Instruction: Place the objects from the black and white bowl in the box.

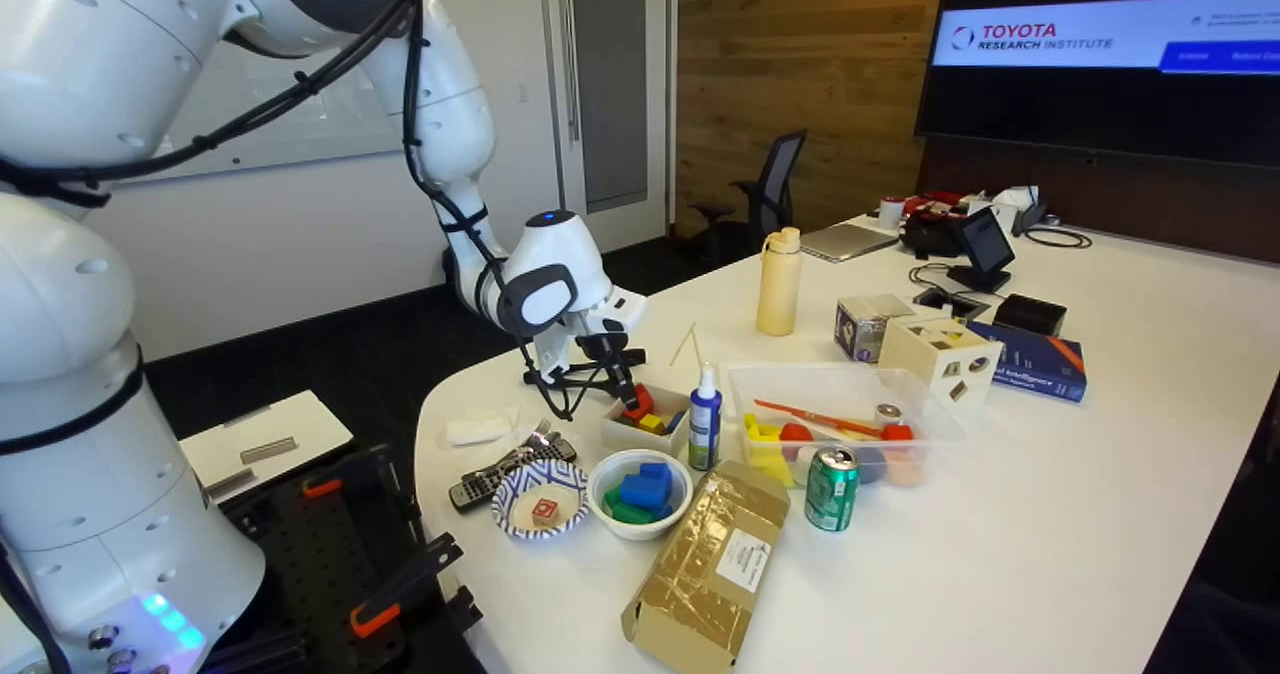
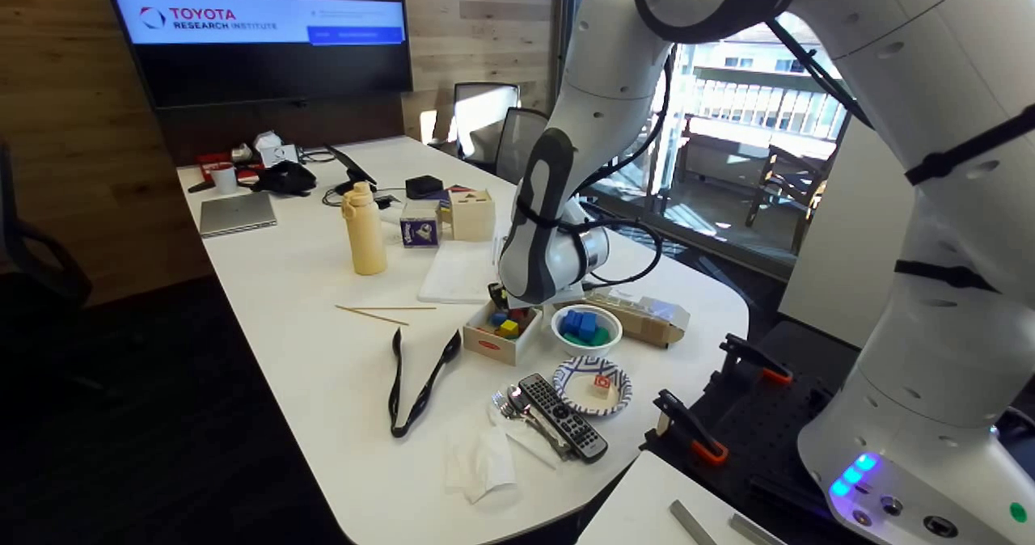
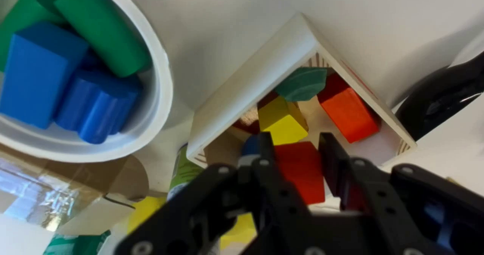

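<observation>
We pinch the red block point(image 3: 300, 171) w/ our gripper point(image 3: 297, 145) at mouth of the box point(image 3: 253, 79); if released too high, it may hit yellow block point(image 3: 281, 120) & bounce out. Red-marked block point(image 1: 545, 512) is in patterned bowl point(image 1: 508, 502).

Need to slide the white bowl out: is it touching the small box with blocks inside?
Apart. The wrist view looks down on both: a strip of tabletop shows between the white bowl and the small box.

In an exterior view, strong daylight comes through the window point(image 2: 724, 197) at right. In the wrist view, shadows on the table point(image 3: 227, 5) are soft, packing tape point(image 3: 41, 196) glares, and the gripper point(image 3: 297, 143) blurs.
</observation>
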Action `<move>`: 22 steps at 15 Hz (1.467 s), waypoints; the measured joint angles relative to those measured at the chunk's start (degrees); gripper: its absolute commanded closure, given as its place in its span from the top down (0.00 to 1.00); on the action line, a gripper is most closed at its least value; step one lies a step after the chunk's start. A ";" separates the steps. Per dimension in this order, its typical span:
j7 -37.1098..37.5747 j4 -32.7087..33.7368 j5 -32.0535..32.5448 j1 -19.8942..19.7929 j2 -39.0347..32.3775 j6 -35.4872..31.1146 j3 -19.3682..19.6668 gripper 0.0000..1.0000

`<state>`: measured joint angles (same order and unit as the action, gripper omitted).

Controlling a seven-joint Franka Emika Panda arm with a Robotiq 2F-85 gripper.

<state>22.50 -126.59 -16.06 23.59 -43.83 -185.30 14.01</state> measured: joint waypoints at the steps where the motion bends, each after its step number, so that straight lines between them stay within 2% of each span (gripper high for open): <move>1: 0.00 1.38 0.00 -0.15 -1.25 -0.58 -0.17 0.09; 2: 0.00 2.74 0.00 -0.52 -2.40 -1.18 -0.61 0.09; 3: 0.00 4.00 0.00 -0.93 -3.39 -1.63 -1.12 0.59; 5: 0.00 5.96 -0.02 -1.36 -5.02 -2.80 -1.60 0.66; 9: -0.14 6.49 -0.13 -1.36 -5.78 -3.84 -1.61 0.97; 12: -1.15 3.84 -0.15 -1.17 -4.55 -1.72 -1.62 1.00; 17: -1.18 -6.53 -0.30 -1.49 1.57 2.29 -1.83 1.00; 22: -0.91 -11.90 -0.87 -5.76 3.22 3.52 -4.50 1.00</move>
<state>21.60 -138.49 -16.93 17.83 -40.61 -181.77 9.51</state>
